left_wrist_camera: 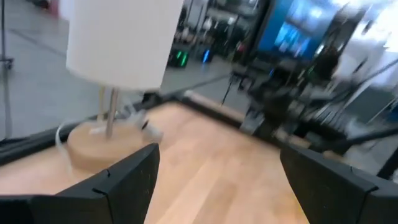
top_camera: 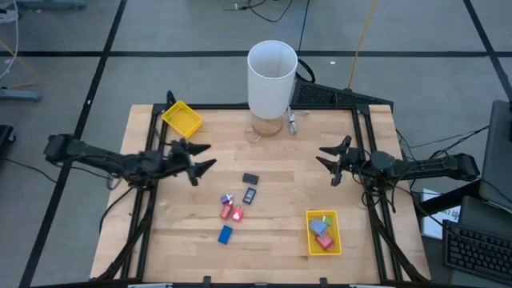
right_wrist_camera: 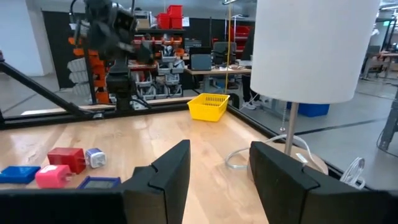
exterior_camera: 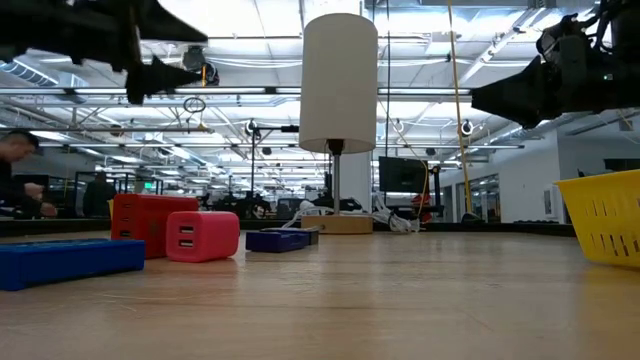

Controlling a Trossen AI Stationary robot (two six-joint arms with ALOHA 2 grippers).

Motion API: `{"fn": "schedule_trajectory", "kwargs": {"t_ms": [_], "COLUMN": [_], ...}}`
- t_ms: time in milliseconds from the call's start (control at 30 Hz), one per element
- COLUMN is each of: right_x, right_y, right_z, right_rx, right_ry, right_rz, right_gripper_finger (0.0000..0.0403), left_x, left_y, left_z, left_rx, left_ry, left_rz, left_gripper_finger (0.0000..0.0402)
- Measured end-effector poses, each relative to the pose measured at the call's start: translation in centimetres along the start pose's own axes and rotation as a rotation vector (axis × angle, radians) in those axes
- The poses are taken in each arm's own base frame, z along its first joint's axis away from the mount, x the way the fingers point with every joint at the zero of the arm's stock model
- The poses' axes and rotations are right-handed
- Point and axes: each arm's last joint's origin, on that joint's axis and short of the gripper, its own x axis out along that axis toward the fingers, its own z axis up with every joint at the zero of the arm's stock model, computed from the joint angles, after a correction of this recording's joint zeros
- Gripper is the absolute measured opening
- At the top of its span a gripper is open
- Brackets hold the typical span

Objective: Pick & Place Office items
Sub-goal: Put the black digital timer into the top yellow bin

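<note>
The loose office items lie in a cluster at the lower centre of the overhead frame. There is a black block [top_camera: 250, 178], a dark blue piece [top_camera: 249, 194] just below it, a small grey-blue piece [top_camera: 227, 198], two red blocks [top_camera: 232, 213] touching each other, and a blue block [top_camera: 225, 234] lowest of all. A few more pieces already sit in the yellow tray [top_camera: 311, 238] at the lower right. A second yellow tray [top_camera: 182, 118] stands at the upper left, near the tall white cylinder [top_camera: 271, 78] at the top centre.

The left gripper [top_camera: 200, 158] hovers at the left of centre with its fingers spread wide and nothing between them. In its own wrist view the two dark fingers stand well apart, with bare wood between. The right gripper [top_camera: 328, 161] hovers at the right of centre, fingers parted a little, also holding nothing. The level view shows both grippers well above the tabletop.

The cluster lies below and to the right of the left gripper, and below and to the left of the right gripper. The left gripper looks nearer to it, and the black block is the closest piece to its fingertips. That block's long axis runs roughly left to right across the frame, and the blue block's runs nearly up and down. Judging by this, the next pick suits the left arm, which would travel down-frame and descend with its fingers across the block's short side.
</note>
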Motion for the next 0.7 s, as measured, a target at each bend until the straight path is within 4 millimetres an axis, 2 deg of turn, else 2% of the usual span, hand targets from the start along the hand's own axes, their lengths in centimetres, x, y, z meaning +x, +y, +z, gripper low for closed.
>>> {"fn": "schedule_trajectory", "kwargs": {"t_ms": [300,533,700], "right_x": [0.1,0.3,0.4], "right_y": [0.0,0.1,0.2], "right_z": [-0.2,-0.5,-0.7], "right_rx": [0.034,0.045,0.046], "right_ry": [0.023,0.050,0.066], "right_rz": [-0.001,-0.001,0.001], "right_gripper_finger": [0.0150,0.0147,0.0146], "left_x": [5.3,10.0,12.4], "left_y": [-0.6,-1.3,-1.1], "left_z": [-3.4,-5.8,-8.1], "left_rx": [0.212,0.350,0.456], "left_ry": [0.224,0.422,0.566], "left_rz": [-0.048,-0.213,-0.196], "left_gripper_finger": [0.0337,0.0337,0.0337]}}
